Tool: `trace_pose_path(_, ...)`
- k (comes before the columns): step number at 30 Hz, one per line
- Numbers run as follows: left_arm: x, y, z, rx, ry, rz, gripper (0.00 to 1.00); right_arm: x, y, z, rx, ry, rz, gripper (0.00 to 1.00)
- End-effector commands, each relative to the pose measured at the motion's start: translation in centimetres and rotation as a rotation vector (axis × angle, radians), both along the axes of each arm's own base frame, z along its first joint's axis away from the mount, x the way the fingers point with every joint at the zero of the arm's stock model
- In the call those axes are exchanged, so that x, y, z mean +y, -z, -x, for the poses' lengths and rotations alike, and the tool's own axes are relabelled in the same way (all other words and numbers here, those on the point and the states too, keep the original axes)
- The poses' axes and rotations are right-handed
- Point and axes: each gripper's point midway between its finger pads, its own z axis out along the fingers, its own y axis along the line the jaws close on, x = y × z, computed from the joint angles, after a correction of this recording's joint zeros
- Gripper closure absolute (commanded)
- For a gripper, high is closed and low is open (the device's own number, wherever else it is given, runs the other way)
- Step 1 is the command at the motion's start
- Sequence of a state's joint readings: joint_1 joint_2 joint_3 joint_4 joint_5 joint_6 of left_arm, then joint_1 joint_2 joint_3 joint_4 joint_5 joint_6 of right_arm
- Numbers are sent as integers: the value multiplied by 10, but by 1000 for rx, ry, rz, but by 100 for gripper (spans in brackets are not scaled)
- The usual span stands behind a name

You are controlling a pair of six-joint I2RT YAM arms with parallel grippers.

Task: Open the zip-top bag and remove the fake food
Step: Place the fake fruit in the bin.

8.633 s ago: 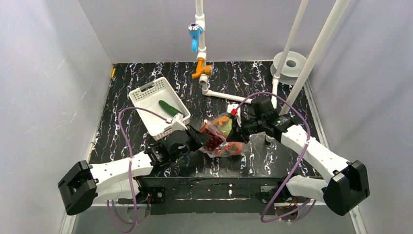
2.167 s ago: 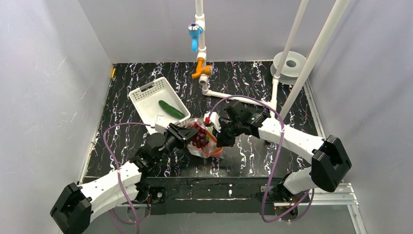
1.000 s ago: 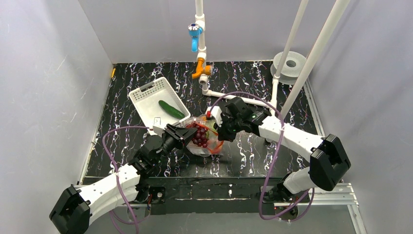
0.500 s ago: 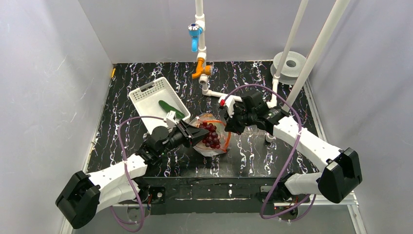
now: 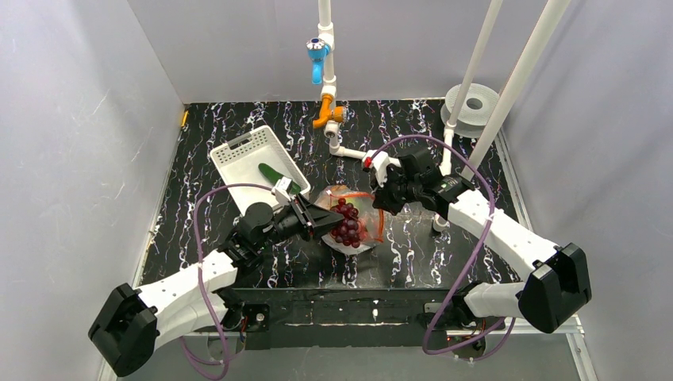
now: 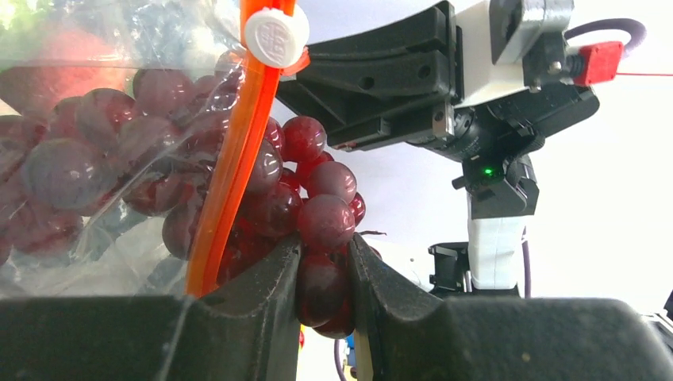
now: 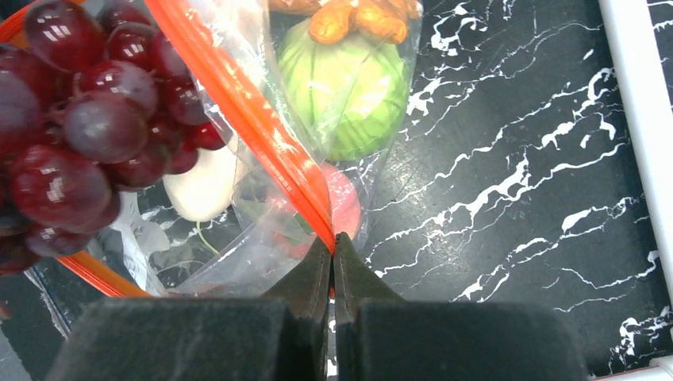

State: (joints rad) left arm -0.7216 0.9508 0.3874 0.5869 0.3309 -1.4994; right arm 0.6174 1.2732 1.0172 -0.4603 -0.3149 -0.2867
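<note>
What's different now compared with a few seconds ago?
The left claw has closed on the grape bunch and pulled it up to the zip-top bag's open orange mouth. The right claw, pinching the bag's rim, swung left, then back right, carrying the bag along. The cucumber and white basket stayed put.

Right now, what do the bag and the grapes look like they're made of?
The bag: thin clear plastic film, glossy and creased, with an opaque orange strip along its mouth. The grapes: probably hard moulded plastic, dark red, smooth with sharp highlights.
</note>
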Motion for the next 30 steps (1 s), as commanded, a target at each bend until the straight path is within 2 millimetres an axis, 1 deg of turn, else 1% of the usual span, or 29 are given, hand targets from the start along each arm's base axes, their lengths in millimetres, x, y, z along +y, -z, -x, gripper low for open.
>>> trace_pose_path(1, 2, -38, 7, -88, 32, 62, 100, -5, -14, -13, -62, 54, -31, 99)
trace_pose_path(9, -1, -64, 16, -154, 88, 81, 100, -11, -21, -16, -69, 72, -51, 99)
trace_pose_path(18, -6, -82, 19, -187, 130, 111, 100, -13, -29, -12, -60, 61, -98, 99)
trace_pose_path(21, -8, -93, 21, -205, 149, 125, 100, -14, -29, -14, -65, 68, -100, 99)
trace_pose_path(24, -10, -107, 23, -233, 169, 141, 100, -15, -28, -15, -67, 76, -97, 99)
trace_pose_path(30, -13, -126, 26, -262, 196, 153, 100, -18, -26, -19, -71, 92, -92, 99)
